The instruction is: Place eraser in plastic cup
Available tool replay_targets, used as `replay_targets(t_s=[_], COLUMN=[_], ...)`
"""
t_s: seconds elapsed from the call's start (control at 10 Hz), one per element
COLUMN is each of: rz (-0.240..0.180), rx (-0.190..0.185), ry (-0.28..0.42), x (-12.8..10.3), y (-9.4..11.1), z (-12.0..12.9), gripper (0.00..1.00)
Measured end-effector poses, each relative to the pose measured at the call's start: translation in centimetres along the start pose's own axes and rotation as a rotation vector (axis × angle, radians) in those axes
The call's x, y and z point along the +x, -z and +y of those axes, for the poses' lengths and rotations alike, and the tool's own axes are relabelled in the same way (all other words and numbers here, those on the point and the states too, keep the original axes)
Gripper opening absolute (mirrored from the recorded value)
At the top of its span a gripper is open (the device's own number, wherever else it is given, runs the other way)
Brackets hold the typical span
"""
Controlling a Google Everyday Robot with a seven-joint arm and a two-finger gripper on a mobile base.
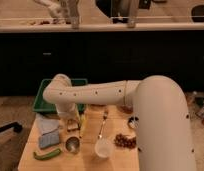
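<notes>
You get one view, from above the arm. Your end effector (72, 125) hangs low over the left-middle of the tabletop (28, 150), just behind the steel cup (72, 144); you cannot tell its grip state. The white arm (102, 92) hides much of the far tabletop. The eraser cannot be made out. A white cup (103, 148) stands near the front, grapes (125, 141) right of it.

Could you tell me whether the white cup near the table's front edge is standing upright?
Upright: the white cup shows its round open rim facing up. The gripper is behind it.
</notes>
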Motion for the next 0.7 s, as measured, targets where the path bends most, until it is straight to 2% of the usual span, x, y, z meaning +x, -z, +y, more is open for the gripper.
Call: replay_targets(t_s=[0.6, 0.7], rz=[-0.013, -0.013], rx=[-0.006, -0.007], ry=[-0.003, -0.004], x=[0.54, 0.54], y=[-0.39, -0.39], z=[0.14, 0.16], gripper=[0.00, 0.04])
